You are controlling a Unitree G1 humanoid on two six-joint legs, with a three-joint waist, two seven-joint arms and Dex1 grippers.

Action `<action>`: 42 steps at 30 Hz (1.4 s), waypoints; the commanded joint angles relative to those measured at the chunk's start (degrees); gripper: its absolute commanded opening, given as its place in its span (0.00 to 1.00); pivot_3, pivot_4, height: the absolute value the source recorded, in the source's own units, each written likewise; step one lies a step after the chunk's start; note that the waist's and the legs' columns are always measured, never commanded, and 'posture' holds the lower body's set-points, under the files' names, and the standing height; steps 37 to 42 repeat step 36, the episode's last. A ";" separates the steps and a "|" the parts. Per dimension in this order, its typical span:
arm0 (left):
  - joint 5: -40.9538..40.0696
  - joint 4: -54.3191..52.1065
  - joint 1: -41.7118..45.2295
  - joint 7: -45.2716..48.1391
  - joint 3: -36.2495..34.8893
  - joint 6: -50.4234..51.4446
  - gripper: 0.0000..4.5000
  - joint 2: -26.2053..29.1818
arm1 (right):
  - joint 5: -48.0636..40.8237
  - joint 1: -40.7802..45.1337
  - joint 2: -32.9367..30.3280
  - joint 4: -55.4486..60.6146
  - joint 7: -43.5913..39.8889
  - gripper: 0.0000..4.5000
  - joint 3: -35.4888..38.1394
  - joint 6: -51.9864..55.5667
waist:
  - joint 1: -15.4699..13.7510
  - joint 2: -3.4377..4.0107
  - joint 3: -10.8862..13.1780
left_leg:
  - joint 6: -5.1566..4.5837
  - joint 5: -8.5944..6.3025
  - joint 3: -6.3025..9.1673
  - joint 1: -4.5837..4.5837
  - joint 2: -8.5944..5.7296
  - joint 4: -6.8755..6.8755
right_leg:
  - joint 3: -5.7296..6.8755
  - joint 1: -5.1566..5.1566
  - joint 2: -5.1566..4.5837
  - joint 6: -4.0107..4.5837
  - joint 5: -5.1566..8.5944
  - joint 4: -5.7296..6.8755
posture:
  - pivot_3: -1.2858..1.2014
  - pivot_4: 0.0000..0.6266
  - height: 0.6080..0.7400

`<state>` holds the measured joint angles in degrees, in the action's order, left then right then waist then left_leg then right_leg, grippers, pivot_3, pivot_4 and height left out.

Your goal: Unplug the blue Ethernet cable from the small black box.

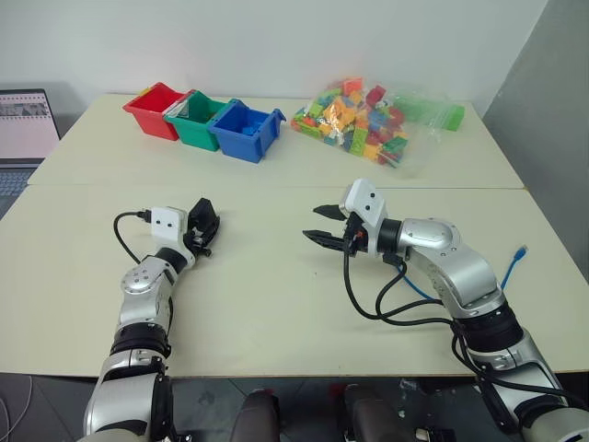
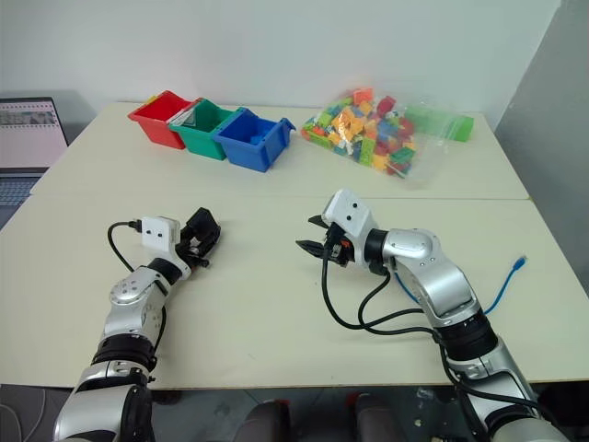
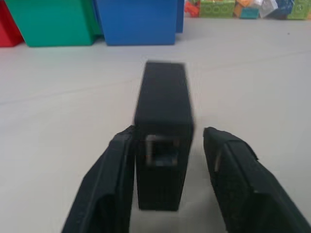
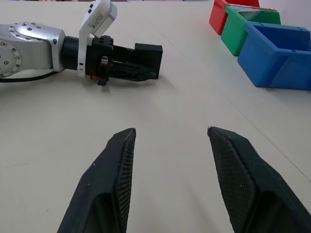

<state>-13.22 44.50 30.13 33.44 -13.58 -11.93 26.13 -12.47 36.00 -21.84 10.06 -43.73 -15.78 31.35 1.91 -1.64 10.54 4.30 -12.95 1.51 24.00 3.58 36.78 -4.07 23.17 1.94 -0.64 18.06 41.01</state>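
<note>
Black box (image 3: 163,136) stands on edge on the table (image 1: 276,304), between the fingers of the left gripper (image 3: 165,179). Its empty port faces the wrist. One finger (image 3: 109,184) is touching or nearly touching its side; a gap shows at the other, so jaws are apart, not clamped. Right gripper (image 4: 170,179) hovers near table centre, fingers spread, nothing between them, well apart from the box. Blue cable (image 1: 512,267) lies by the right forearm, its tip near the table's right edge, free of the box.
</note>
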 commanded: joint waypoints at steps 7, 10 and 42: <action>-2.97 -11.60 -5.46 -0.36 -2.25 4.61 0.98 1.24 | 0.06 0.44 -0.48 2.50 -0.47 0.55 0.24 -0.28 | 0.03 0.00 0.00 | 0.00 0.00 0.00 0.00 0.01 0.02 | -0.01 0.00 0.00 0.00 0.00 0.02 | 0.52 0.24 1.00; -2.93 -21.24 -10.16 -1.52 -2.14 10.18 0.98 2.86 | -0.13 -0.58 -1.38 2.58 -0.80 0.55 0.78 -0.16 | 0.06 0.00 0.00 | 0.00 0.00 0.01 0.00 0.03 0.02 | -0.01 0.00 0.00 0.00 0.00 0.02 | 0.52 0.24 1.00; -15.22 -47.84 -25.62 25.04 -13.16 37.72 0.98 31.97 | -10.31 -4.10 -21.39 -4.80 -20.27 0.55 14.83 -4.18 | 0.13 0.08 0.08 | -0.02 -0.01 -0.05 -0.11 0.07 -0.01 | -0.06 0.00 0.02 -0.26 0.17 -0.01 | 0.52 0.24 1.00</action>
